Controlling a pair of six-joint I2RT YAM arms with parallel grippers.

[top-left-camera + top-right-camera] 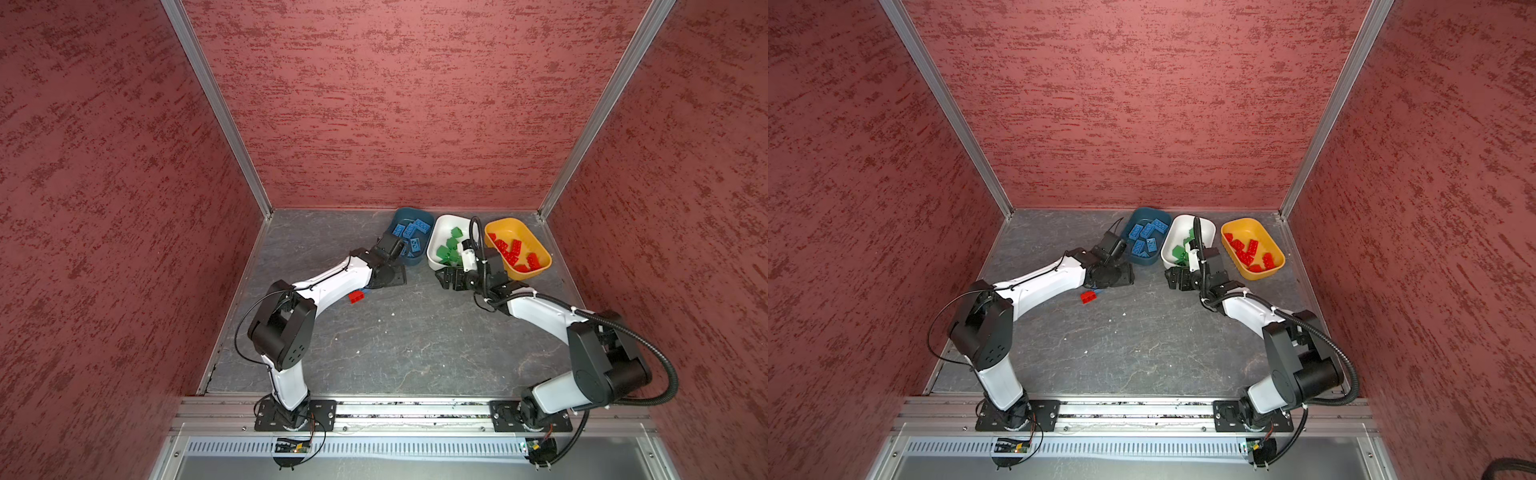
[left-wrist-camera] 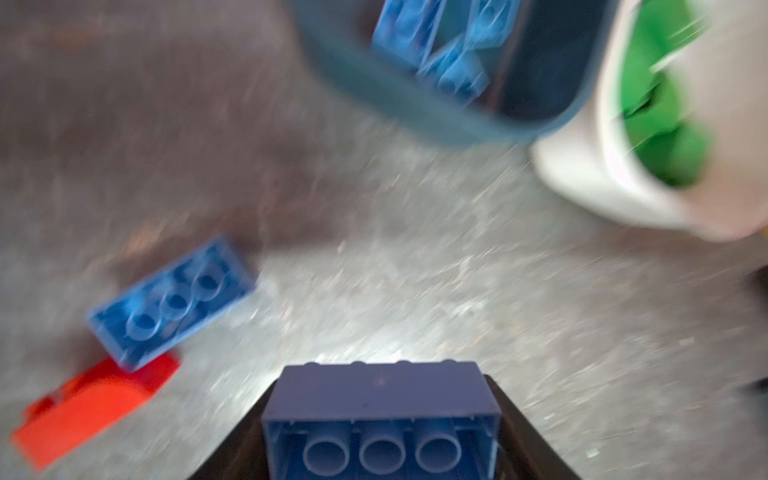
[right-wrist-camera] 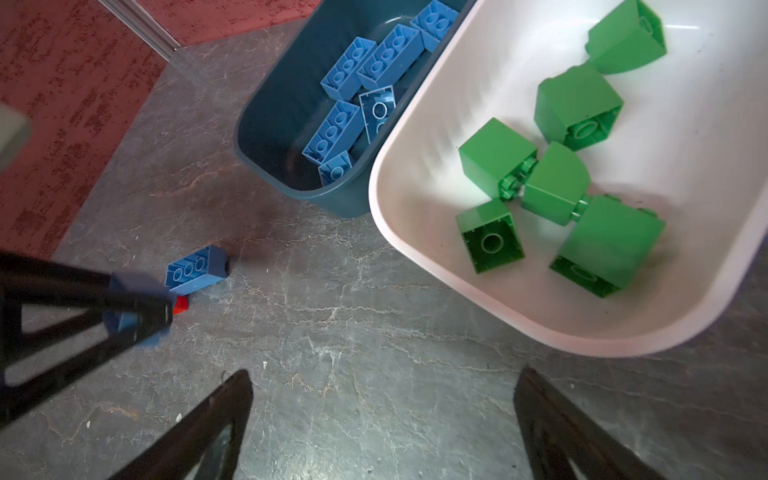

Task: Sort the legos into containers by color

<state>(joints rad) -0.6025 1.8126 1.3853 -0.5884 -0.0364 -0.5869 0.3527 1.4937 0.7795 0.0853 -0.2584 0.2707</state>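
Observation:
My left gripper [image 2: 382, 388] is shut on an oblong blue lego [image 2: 380, 415], held just above the table in front of the teal container [image 1: 415, 262]. In the right wrist view that gripper [image 3: 137, 316] shows with the blue lego between its fingers. To its left on the table lie another blue lego [image 2: 170, 299] and a red lego [image 1: 356, 296] side by side. My right gripper [image 3: 382, 374] hangs open and empty over bare table in front of the white container [image 1: 435, 261]. Blue legos [image 3: 386, 62] fill the teal container, green legos [image 3: 577, 104] the white one, red legos [image 1: 513, 251] the yellow container [image 1: 530, 273].
The three containers stand in a row at the back of the grey slate table [image 1: 395, 353], against the red back wall. Red side walls with metal posts close in the cell. The arm bases sit on a rail [image 1: 415, 409] at the front edge.

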